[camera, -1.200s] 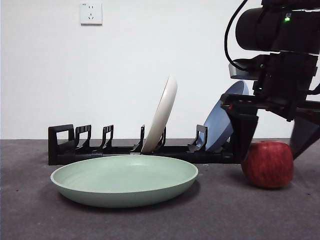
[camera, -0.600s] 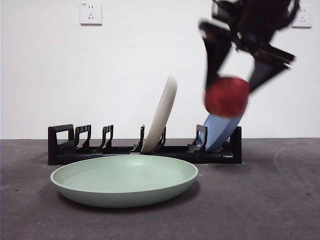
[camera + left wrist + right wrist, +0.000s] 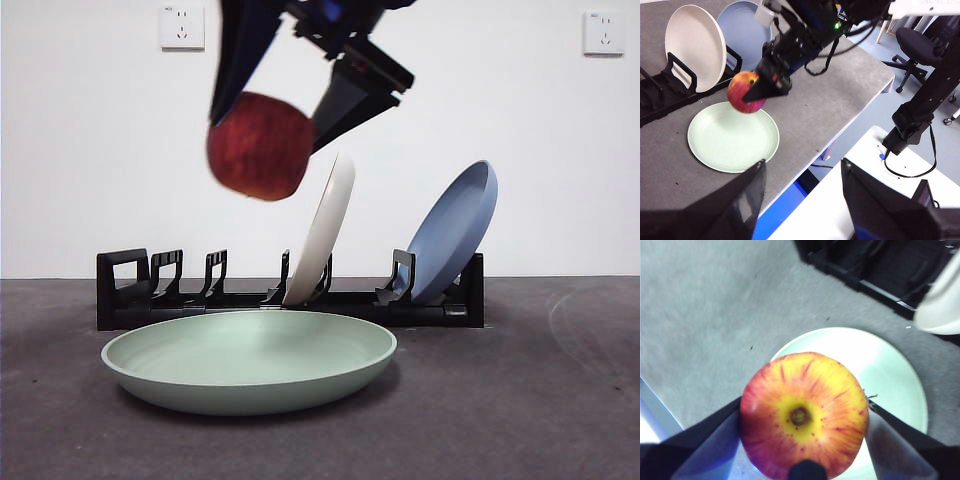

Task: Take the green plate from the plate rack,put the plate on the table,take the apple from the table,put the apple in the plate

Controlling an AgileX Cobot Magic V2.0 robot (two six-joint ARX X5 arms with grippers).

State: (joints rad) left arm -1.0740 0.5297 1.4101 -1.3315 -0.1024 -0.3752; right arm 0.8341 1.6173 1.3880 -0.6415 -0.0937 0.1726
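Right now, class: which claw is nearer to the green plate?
Right. The right claw holds the apple above the green plate; the left claw hangs open, out beyond the near table edge.

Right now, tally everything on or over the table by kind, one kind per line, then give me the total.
Plates: 3: green plate flat on the table, cream-white plate and blue plate standing in the rack
Apples: 1: apple, held in the air over the green plate by the right gripper
Plate racks: 1: plate rack
Total: 5
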